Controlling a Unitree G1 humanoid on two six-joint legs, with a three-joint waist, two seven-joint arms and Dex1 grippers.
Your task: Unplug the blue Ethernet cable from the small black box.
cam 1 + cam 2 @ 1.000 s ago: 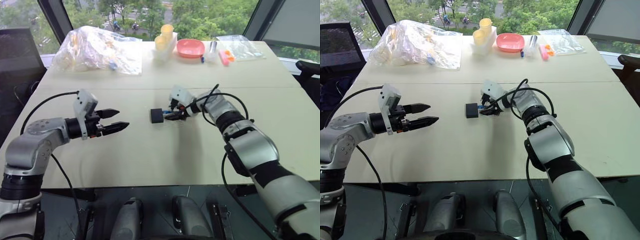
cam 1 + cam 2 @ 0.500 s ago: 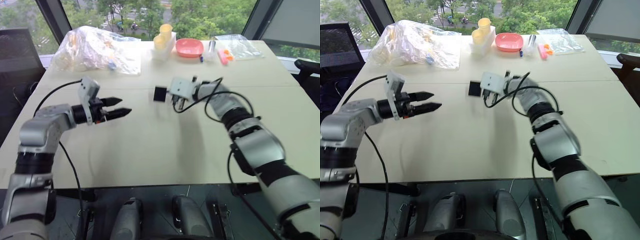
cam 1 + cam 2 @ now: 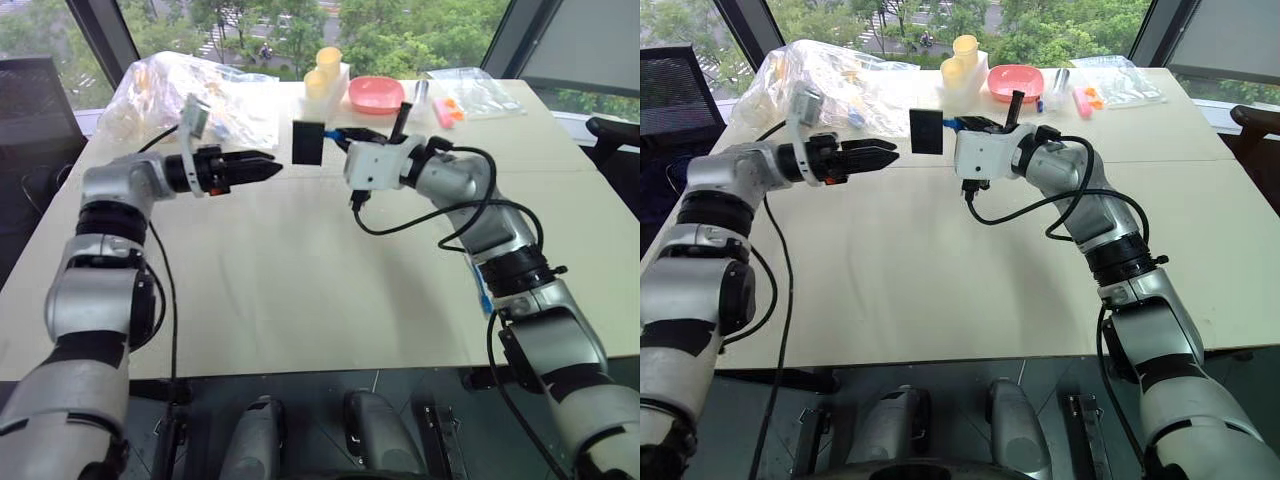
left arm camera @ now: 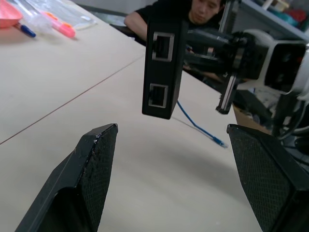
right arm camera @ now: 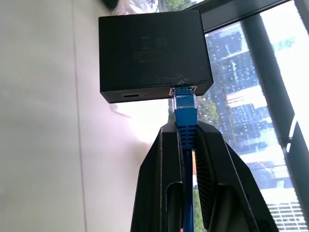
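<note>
The small black box point(image 5: 152, 53) hangs in the air above the table, held up by the blue Ethernet cable's plug point(image 5: 184, 108), which is seated in its side port. My right gripper point(image 5: 185, 128) is shut on that plug just behind the box point(image 3: 307, 142). The loose end of the blue Ethernet cable point(image 4: 195, 124) trails down to the tabletop. My left gripper point(image 3: 270, 164) is open and level, pointing at the box from its left and a little short of it. In the left wrist view the box point(image 4: 164, 63) shows two empty ports between my spread fingers point(image 4: 94, 164).
At the table's far edge lie a crumpled clear plastic bag point(image 3: 190, 95), yellow cups point(image 3: 325, 70), a pink bowl point(image 3: 378, 95), a pink marker point(image 3: 445, 115) and another clear bag point(image 3: 480, 90). A person point(image 4: 193, 9) sits beyond the table.
My right gripper shut on the cable plug and lifted it, with the box hanging from it, off the table. The open left gripper rose and moved right toward the box.
</note>
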